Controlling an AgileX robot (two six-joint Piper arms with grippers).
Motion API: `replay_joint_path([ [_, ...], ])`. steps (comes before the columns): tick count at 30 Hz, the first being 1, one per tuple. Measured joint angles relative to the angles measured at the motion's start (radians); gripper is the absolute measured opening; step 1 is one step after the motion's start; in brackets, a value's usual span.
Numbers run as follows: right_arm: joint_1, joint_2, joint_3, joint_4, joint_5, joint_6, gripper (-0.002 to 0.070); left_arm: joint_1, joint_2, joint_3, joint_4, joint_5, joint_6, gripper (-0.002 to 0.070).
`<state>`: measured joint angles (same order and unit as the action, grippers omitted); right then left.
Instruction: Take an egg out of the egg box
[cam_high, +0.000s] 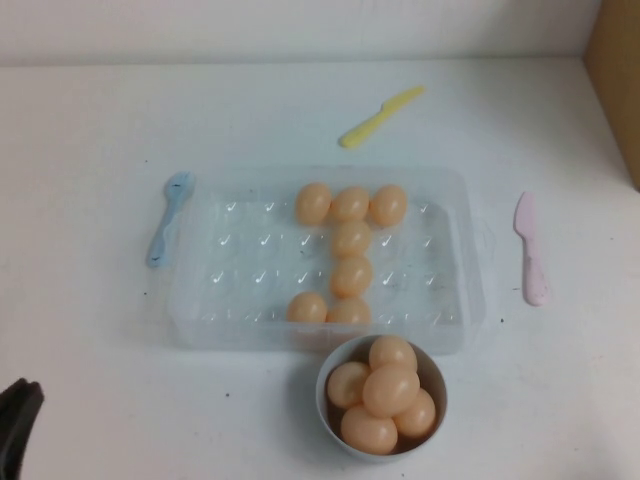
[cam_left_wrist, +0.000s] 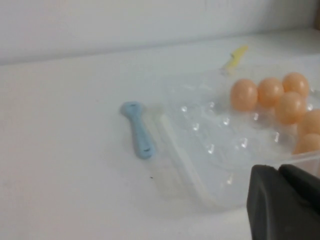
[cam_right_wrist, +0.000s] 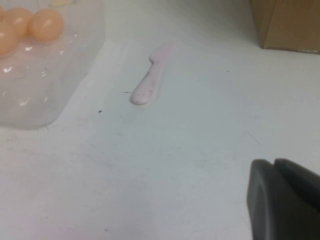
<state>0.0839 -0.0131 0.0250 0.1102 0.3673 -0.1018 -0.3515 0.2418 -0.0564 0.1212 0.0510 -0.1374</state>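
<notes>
The clear plastic egg box (cam_high: 200, 300) lies in the middle of the table and holds several peach-tan eggs, among them one at the back row (cam_high: 313, 203) and one at the front row (cam_high: 307, 308). The box also shows in the left wrist view (cam_left_wrist: 185, 165) with eggs (cam_left_wrist: 244, 94), and in the right wrist view (cam_right_wrist: 45, 95). My left gripper (cam_high: 15, 420) is moving over the table's front left, shut and empty, also seen in its wrist view (cam_left_wrist: 278, 172). My right gripper (cam_right_wrist: 274, 165) is shut and empty over bare table right of the box; it is out of the high view.
A small grey-white bowl (cam_high: 330, 410) with several eggs stands in front of the box. A blue spoon (cam_high: 168, 217) lies left of the box, a pink knife (cam_high: 530, 248) right of it, a yellow knife (cam_high: 380, 116) behind. A cardboard box (cam_high: 615, 70) is at the back right.
</notes>
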Motion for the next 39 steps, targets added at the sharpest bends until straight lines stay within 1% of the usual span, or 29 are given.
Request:
replay_joint_path([
  [8, 0.000, 0.000, 0.000, 0.000, 0.001, 0.000, -0.0017, 0.210, -0.199, 0.078, -0.011, -0.007, 0.002, -0.0003],
  [9, 0.000, 0.000, 0.000, 0.000, 0.001, 0.000, -0.0017, 0.225, -0.210, 0.080, -0.011, 0.000, 0.002, -0.0003],
  [10, 0.000, 0.000, 0.000, 0.000, 0.001, 0.000, -0.0017, 0.255, -0.223, 0.080, -0.011, 0.018, 0.002, -0.0003],
  [13, 0.000, 0.000, 0.000, 0.000, 0.001, 0.000, -0.0017, 0.290, -0.234, 0.080, -0.013, 0.051, 0.002, -0.0003],
  [15, 0.000, 0.000, 0.000, 0.000, 0.001, 0.000, -0.0017, 0.298, -0.234, 0.080, -0.015, 0.073, 0.002, -0.0003],
  [24, 0.000, 0.000, 0.000, 0.000, 0.001, 0.000, -0.0017, 0.303, -0.234, 0.082, -0.017, 0.279, 0.002, -0.0003],
  [39, 0.000, 0.000, 0.000, 0.003, 0.001, 0.000, -0.0017, 0.304, -0.234, 0.082, -0.023, 0.299, 0.002, -0.0003],
])
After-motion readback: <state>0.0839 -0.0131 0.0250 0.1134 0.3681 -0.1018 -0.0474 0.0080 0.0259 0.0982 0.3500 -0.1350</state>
